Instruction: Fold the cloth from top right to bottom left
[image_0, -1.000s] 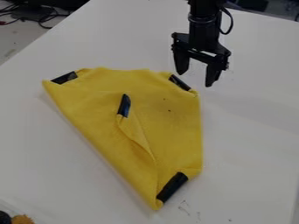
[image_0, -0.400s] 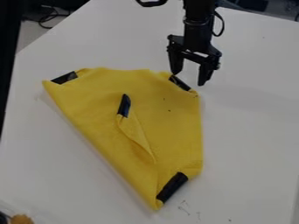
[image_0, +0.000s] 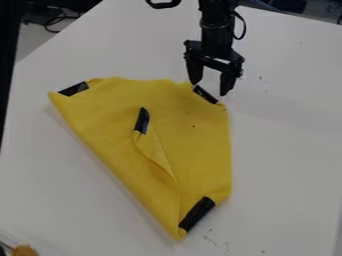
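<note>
Now that the gripper has slid toward 9 o'clock — spread wide, empty — it's at the 1 o'clock corner of the cloth, mid table, so imo the grab's nearly lined up.

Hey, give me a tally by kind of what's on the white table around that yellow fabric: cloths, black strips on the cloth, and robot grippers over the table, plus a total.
Cloth: 1
Black strips: 4
Gripper: 1
Total: 6
</note>
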